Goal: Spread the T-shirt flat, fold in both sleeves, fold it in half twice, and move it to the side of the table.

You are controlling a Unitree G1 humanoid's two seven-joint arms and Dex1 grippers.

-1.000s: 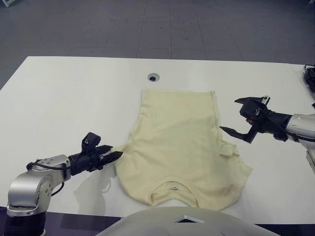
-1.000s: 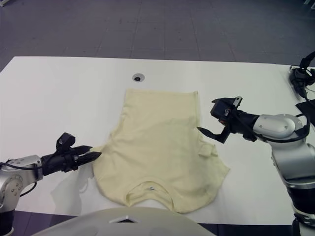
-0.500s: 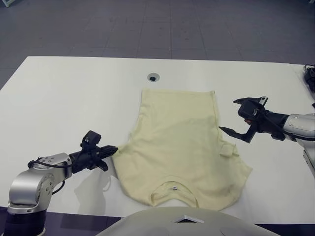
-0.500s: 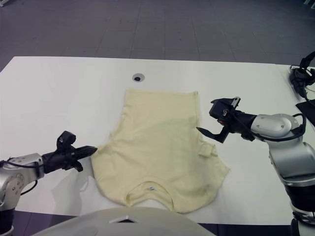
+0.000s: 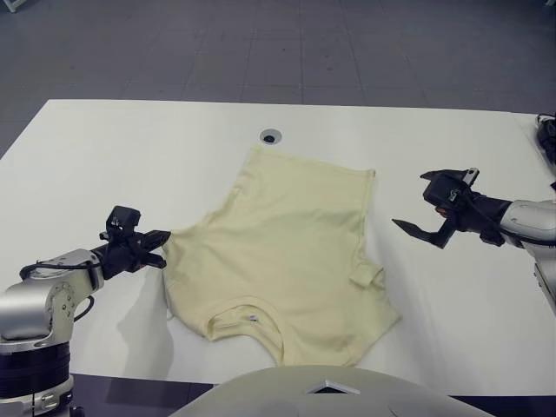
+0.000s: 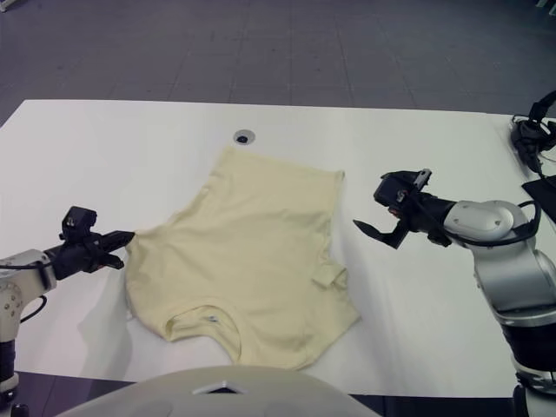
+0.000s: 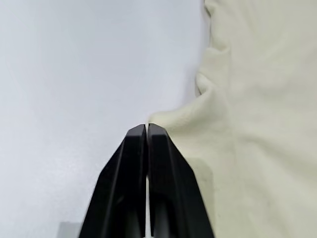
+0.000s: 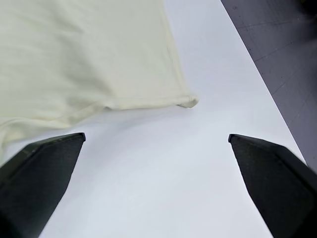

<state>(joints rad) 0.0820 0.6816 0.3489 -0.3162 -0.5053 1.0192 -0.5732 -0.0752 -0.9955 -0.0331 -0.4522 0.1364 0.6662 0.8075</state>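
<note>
My left end effector [image 5: 162, 241] pinches a sleeve tip of the T-shirt [image 5: 278, 252], mid-frame on the counter [image 5: 130, 148]; my right end effector [image 5: 408, 201] gapes wide at frame right. The sleeve is best drawn outward low and steadily, to smooth the wrinkles.

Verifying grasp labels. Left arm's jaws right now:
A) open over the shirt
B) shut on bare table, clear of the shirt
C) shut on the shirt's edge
C: the left gripper has its jaws pressed shut on the edge of the T-shirt.
</note>
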